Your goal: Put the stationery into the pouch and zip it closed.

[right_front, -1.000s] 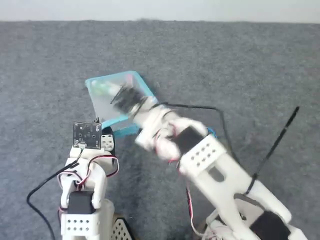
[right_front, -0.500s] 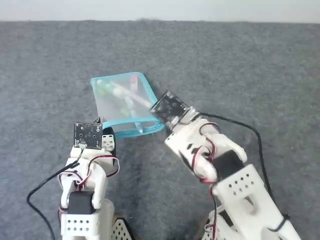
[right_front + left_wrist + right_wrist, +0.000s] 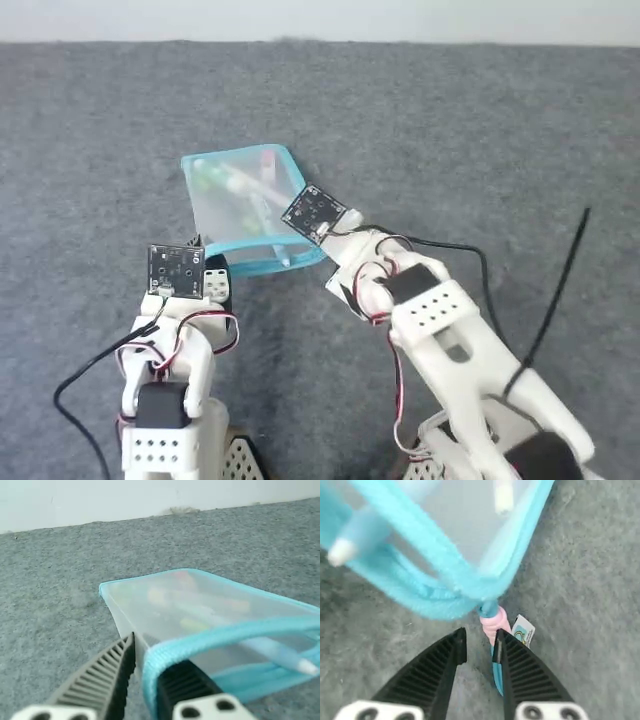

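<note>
**Surroundings.** A grey, carpet-like table top (image 3: 480, 120) lies under and around both pincers. A pale wall (image 3: 320, 18) runs along its far edge, well beyond their tips. A black cable (image 3: 455, 245) loops behind the right pincer, beside its arm.

**Room.** Carpet runs on from the pouch's far edge to the wall. It also spreads wide to the outer side of each pincer.

**Pouch** (image 3: 235, 215). Translucent with teal edging, it sits tilted just ahead of both pincers, with its gaping mouth toward them. Coloured stationery (image 3: 240, 182) shows through its wall. A pale blue pen (image 3: 360, 532) pokes out of the mouth, white tip first, between the two pincers.

**Left pincer** (image 3: 150, 655). It is clamped on the teal mouth edge at the pouch's nearest corner, the band pinched between ribbed fingers (image 3: 107, 675).

**Right pincer** (image 3: 480, 632). Its fingers are parted by a narrow gap at the opposite corner. The pink zip pull (image 3: 492, 622) sits at its tips against one finger. A small label (image 3: 522, 630) lies just beside them.
</note>
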Robot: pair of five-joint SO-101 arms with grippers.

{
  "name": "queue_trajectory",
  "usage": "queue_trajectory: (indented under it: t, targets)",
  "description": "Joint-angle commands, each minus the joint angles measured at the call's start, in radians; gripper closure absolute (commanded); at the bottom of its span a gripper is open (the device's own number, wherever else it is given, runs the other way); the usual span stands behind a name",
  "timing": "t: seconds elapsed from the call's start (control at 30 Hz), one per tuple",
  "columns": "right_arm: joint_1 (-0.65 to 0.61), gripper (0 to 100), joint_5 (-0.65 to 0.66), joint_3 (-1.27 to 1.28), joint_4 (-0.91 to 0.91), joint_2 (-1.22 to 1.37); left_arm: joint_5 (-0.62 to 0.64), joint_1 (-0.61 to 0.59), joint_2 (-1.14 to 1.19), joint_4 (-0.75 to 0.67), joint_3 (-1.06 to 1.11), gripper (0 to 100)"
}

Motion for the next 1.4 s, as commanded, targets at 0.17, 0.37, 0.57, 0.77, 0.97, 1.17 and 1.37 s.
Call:
queue_trajectory:
  t: [0.17,0.37,0.57,0.77,0.97,1.17,1.37]
  targets:
    - [0.022,89.6,-0.003,-0.183,-0.108,0.251,0.015,0.012,0.005,-0.011,-0.018,99]
    - [0.091,89.1,-0.031,-0.221,-0.065,0.269,0.015,0.012,0.005,-0.012,-0.018,99]
    - [0.018,75.2,-0.008,-0.107,-0.039,0.15,0.015,0.012,0.005,-0.012,-0.019,99]
    - [-0.013,71.9,-0.008,-0.089,-0.091,0.107,0.015,0.012,0.005,-0.011,-0.019,99]
    - [-0.008,71.9,-0.006,-0.18,-0.162,0.288,0.015,0.012,0.005,-0.009,-0.019,99]
    - [0.024,83.7,-0.018,-0.341,-0.087,0.452,0.015,0.012,0.005,-0.009,-0.019,99]
    - [0.082,99.1,-0.135,-0.385,0.117,0.272,0.015,0.012,0.005,-0.009,-0.021,99]
